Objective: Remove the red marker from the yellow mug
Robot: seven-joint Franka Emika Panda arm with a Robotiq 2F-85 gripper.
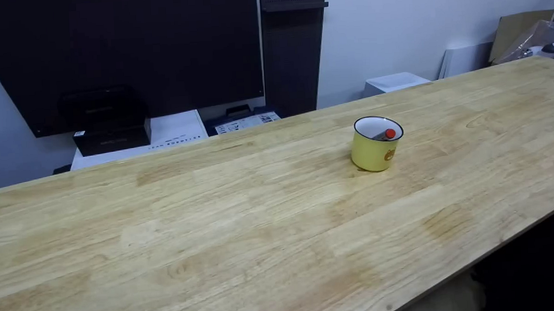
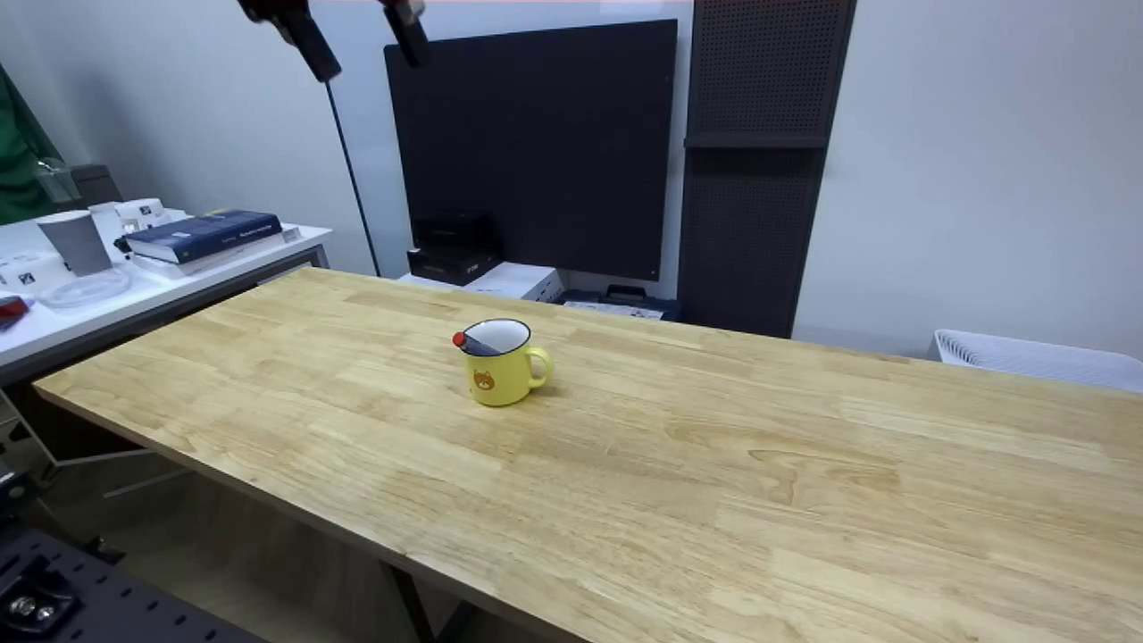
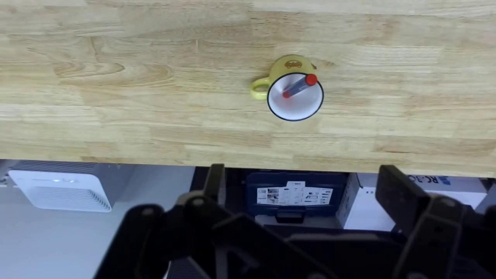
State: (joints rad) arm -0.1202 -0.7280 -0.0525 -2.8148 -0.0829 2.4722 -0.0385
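Note:
The yellow mug stands upright on the wooden table in both exterior views (image 1: 369,155) (image 2: 502,379), and shows from above in the wrist view (image 3: 279,69). The red marker leans inside it, with its red end at the rim and its blue-grey part inside; it shows in both exterior views (image 1: 389,133) (image 2: 480,346) and in the wrist view (image 3: 299,86). My gripper (image 3: 304,178) is open wide with nothing between its fingers. Its fingertips also show at the top of an exterior view (image 2: 368,62), high above the table and apart from the mug.
The wooden table (image 1: 215,233) has its back edge behind the mug. A white side table (image 2: 54,326) with books (image 2: 205,234) and a grey cup (image 2: 76,241) adjoins at one end. Boxes, a dark blue case (image 3: 296,195) and a black board (image 2: 545,152) are behind the table.

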